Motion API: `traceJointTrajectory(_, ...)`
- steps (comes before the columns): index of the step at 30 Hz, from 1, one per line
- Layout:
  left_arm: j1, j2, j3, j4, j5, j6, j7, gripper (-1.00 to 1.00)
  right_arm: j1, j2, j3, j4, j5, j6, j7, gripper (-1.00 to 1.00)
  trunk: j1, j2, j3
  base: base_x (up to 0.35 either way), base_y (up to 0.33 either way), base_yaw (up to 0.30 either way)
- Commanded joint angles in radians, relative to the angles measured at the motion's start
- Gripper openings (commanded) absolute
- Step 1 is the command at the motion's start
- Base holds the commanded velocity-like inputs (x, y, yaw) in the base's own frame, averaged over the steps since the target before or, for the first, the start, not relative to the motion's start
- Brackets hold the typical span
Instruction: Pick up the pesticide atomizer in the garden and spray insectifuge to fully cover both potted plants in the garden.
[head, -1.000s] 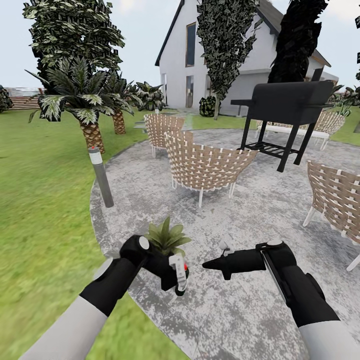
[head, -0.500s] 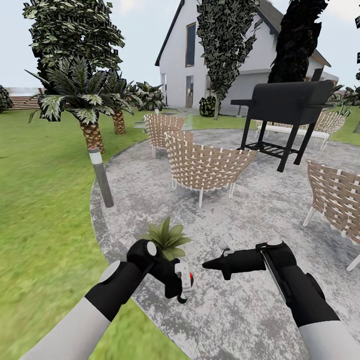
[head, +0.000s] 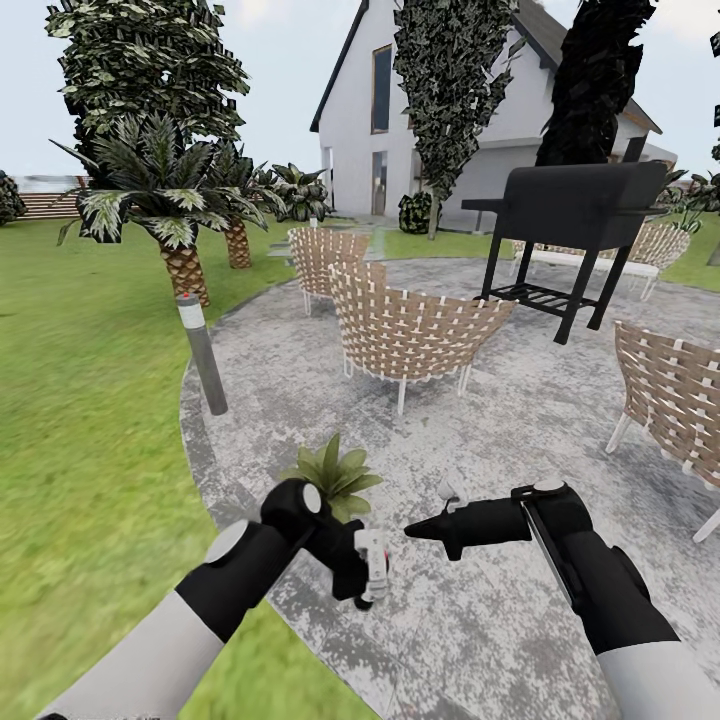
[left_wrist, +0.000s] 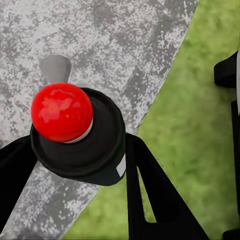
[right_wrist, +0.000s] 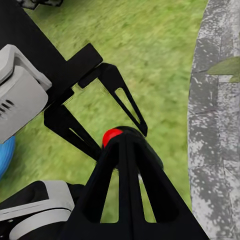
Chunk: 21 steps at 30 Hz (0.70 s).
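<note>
The left gripper's fingers (left_wrist: 150, 195) are clamped on the pesticide atomizer (head: 370, 565), one dark finger on each side of its body, as the left wrist view shows: the bottle's round black shoulder and red cap (left_wrist: 61, 112) sit squarely between them. Taking the potted plant (head: 334, 470) as the landmark, the left gripper (head: 362, 578) hangs just in front of it and a little to its right, nearer the robot, over the grey patio (head: 480, 620) close to the edge of the lawn (head: 90, 420). The bottle is mostly hidden behind the left gripper's white camera housing in the head view, only a bit of red showing on the side away from the plant, so the nozzle end seems turned away from the leaves rather than at them; that is a judgement, since the outlet itself is too small to make out. Spraying this rosette probably calls for tipping the bottle towards the plant.

Further right of the plant, the right gripper (head: 425, 528) points left towards the bottle, apart from it. Its fingers (right_wrist: 125, 190) look pressed together on nothing. The left arm is the nearer to the plant. A second rosette cannot be picked out here.
</note>
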Motion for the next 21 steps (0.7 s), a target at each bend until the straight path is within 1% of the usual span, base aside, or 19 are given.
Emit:
traceJointTrajectory(1, -0.004, -0.001, -0.002, -0.001, -0.006, 0.013, -0.006, -1.00, -0.001, -0.001, 0.001, -0.001, 0.007, 0.008, 0.007, -1.00, 0.000, 0.000, -0.001, 0.000, 0.000, 0.000)
traceJointTrajectory(4, -0.007, -0.001, -0.004, -0.001, -0.006, 0.015, -0.007, -1.00, -0.001, -0.002, 0.005, -0.001, 0.007, 0.008, 0.007, -1.00, 0.000, 0.000, -0.001, 0.000, 0.000, 0.000)
traceJointTrajectory(7, -0.008, -0.001, -0.004, -0.001, -0.007, 0.016, -0.006, -1.00, -0.001, -0.002, 0.045, -0.001, 0.007, 0.008, 0.007, -1.00, 0.000, 0.000, -0.001, 0.000, 0.000, 0.000)
traceJointTrajectory(9, -0.009, -0.001, -0.006, -0.001, -0.008, 0.017, -0.007, -1.00, -0.001, -0.002, 0.056, -0.001, 0.007, 0.008, 0.007, -1.00, 0.000, 0.000, -0.001, 0.000, 0.000, 0.000)
traceJointTrajectory(14, -0.009, -0.001, -0.027, -0.001, -0.008, 0.022, -0.008, -1.00, -0.001, -0.003, 0.059, -0.002, 0.007, 0.008, 0.007, -1.00, 0.000, 0.000, -0.001, 0.000, 0.000, 0.000)
traceJointTrajectory(21, -0.009, -0.001, -0.030, -0.001, -0.008, 0.025, -0.008, -1.00, -0.001, -0.003, 0.059, -0.002, 0.007, 0.008, 0.007, -1.00, 0.000, 0.000, -0.001, 0.000, 0.000, 0.000)
